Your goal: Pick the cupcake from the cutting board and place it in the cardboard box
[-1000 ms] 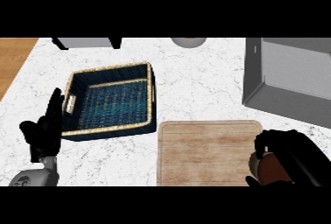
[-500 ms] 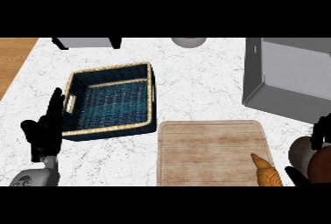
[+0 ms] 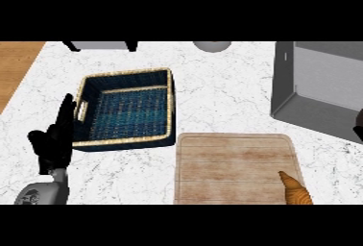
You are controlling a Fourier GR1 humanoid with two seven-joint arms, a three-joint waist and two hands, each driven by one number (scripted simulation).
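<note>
Pastry [image 3: 296,189], tapered and golden-brown (more croissant than cupcake), lies on the cutting board [image 3: 230,166] at its near right corner, long axis running near to far. The right hand [image 3: 359,126], nearer, barely shows at the counter's right edge beside the grey box [image 3: 319,89]; I cannot tell its fingers' state. The left hand [image 3: 55,139] rests open beside the wicker basket [image 3: 127,109].

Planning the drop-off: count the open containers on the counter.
2: a woven basket at left-centre, and a grey box at the right edge, partly cut off by the frame.

Wicker basket [image 3: 127,110] (blue-lined) on marble counter [image 3: 227,96].
</note>
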